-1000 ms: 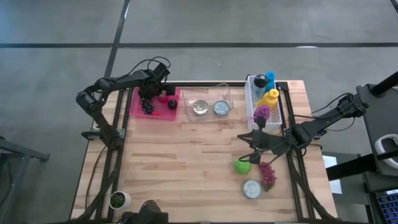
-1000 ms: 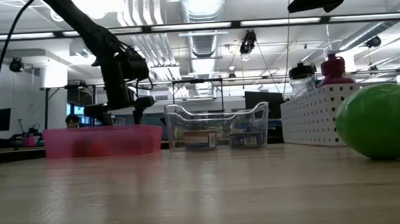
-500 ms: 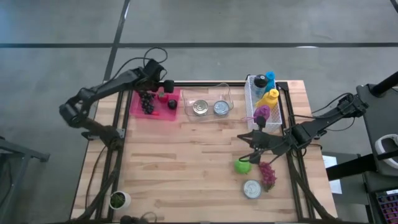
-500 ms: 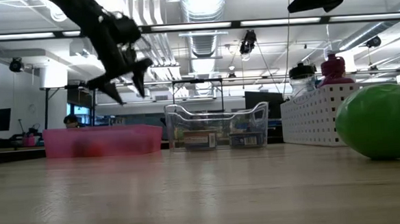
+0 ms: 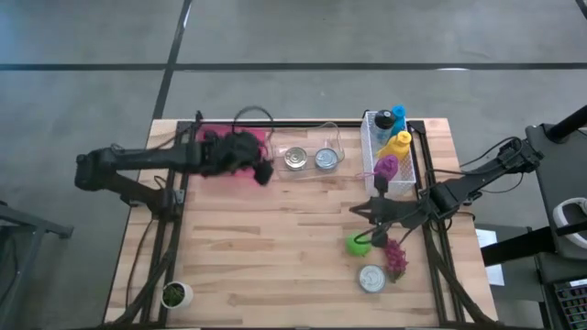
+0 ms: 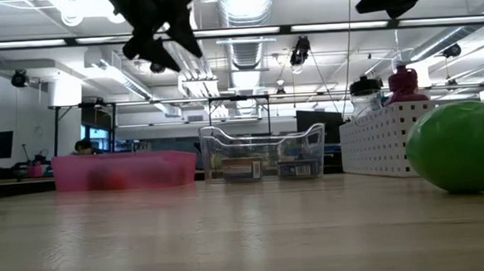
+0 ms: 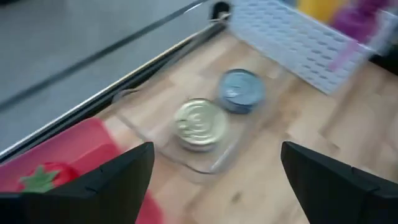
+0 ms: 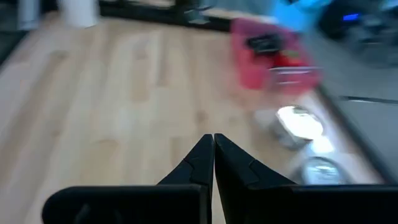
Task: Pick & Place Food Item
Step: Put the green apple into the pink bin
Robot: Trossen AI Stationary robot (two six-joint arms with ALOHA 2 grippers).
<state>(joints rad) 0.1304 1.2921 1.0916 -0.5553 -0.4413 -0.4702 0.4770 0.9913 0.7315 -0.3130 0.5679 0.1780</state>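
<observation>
Left claw [image 5: 261, 171] raised above the table [image 5: 275, 247], over the right edge of the pink tray [image 5: 206, 136] at about 11 o'clock on the tabletop; its fingers [image 7: 112, 180] stand wide apart, nothing between them; the left wrist view shows a tomato [image 7: 38, 179] lying in that tray; just beside the tray at 3 o'clock, a clear bin [image 5: 307, 158] holds two cans [image 5: 295, 159]; right claw [image 5: 359, 211] sits above the table with fingers pressed together, empty, just at 12 o'clock of a green fruit [image 5: 357, 244]; white rack of bottles [image 5: 393, 147] at 1 o'clock.
</observation>
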